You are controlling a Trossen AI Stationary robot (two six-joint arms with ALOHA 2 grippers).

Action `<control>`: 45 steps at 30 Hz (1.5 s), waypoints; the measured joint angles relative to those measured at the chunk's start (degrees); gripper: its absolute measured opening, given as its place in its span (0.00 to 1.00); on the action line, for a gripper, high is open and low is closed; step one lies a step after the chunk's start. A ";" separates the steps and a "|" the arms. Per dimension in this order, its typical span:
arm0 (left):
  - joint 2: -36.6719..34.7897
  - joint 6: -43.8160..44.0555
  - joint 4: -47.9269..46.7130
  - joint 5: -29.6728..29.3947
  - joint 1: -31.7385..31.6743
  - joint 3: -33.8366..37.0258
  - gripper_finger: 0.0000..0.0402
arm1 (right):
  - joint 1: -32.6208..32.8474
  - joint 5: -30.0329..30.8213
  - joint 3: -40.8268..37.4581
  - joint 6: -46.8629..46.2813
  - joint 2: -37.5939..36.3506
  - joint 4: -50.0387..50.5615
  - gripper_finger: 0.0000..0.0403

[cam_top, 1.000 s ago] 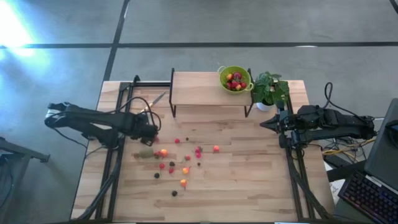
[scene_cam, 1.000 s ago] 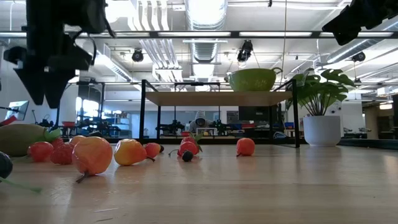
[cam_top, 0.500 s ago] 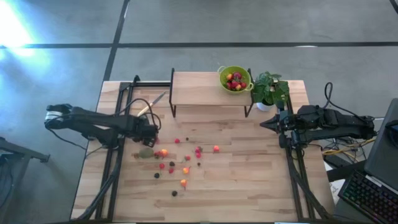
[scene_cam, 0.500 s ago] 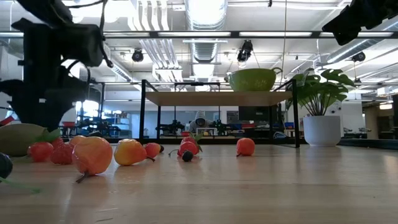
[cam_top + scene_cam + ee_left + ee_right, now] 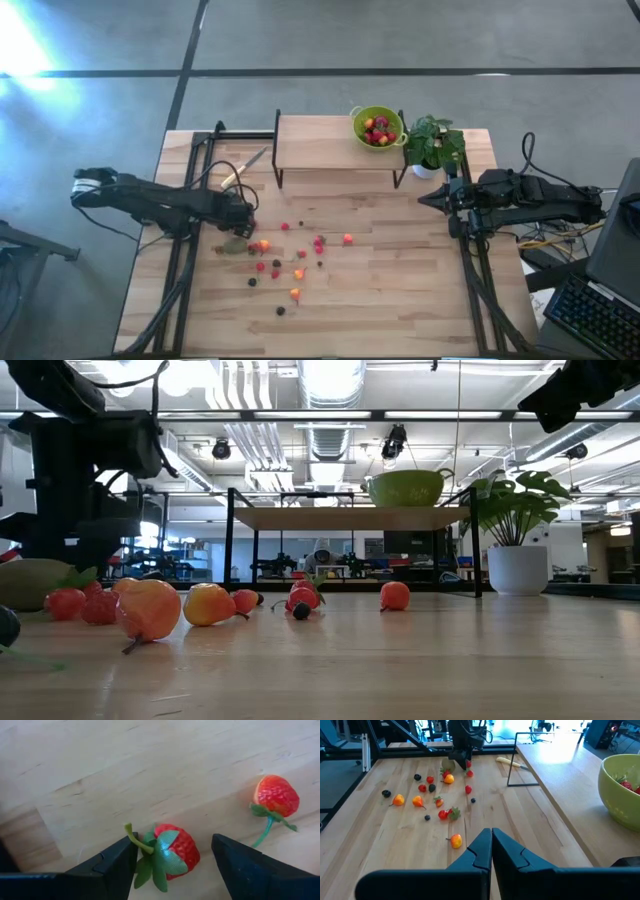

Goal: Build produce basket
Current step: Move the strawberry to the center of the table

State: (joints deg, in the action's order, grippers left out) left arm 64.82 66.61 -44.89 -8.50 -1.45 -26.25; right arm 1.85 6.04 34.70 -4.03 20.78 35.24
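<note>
The left gripper (image 5: 170, 865) is low over the pale wooden surface (image 5: 400, 280), jaws spread wide with a red strawberry (image 5: 172, 854) lying between them. The berry has a dimpled skin and a green leafy cap with a curled stem; whether either jaw touches it cannot be told, and the berry lies on the wood, not lifted. Just beyond the jaws lies a second strawberry (image 5: 276, 796), paler and orange-red, with a thin green stalk.

In the high view the left gripper (image 5: 243, 222) hangs at the edge of the scattered produce (image 5: 290, 262): small round red, orange and dark berries strewn over the planks away from the jaws. The brownish-green oval fruit (image 5: 235, 247) lies just beside the jaws, smooth and matte. A yellow-handled knife (image 5: 243, 168) lies farther off, behind the gripper.

The produce basket (image 5: 378, 127), a glossy lime-green round bowl, stands on a thin wooden shelf (image 5: 320, 142) with a black wire frame, well apart from the left jaws and already holding some red fruit. A leafy plant (image 5: 434, 144) in a white pot stands next to it.

The right gripper (image 5: 490, 847) waits near the plant, its dark angular jaws pressed fully together and holding nothing.
</note>
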 joint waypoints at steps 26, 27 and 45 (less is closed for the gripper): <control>-0.05 -3.48 0.28 1.99 -0.04 -5.29 0.39 | 0.02 -0.01 0.00 0.00 0.00 0.00 0.02; -0.05 -3.97 0.33 2.05 -0.04 -6.27 0.40 | 0.00 -0.02 0.02 0.00 0.00 0.00 0.02; 2.65 -21.90 44.13 3.47 0.00 -14.35 0.38 | 0.00 -0.02 0.02 0.00 0.00 0.02 0.02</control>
State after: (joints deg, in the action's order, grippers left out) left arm 67.47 44.71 -0.76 -5.03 -1.45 -40.60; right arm 1.85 6.02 34.72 -4.03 20.78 35.27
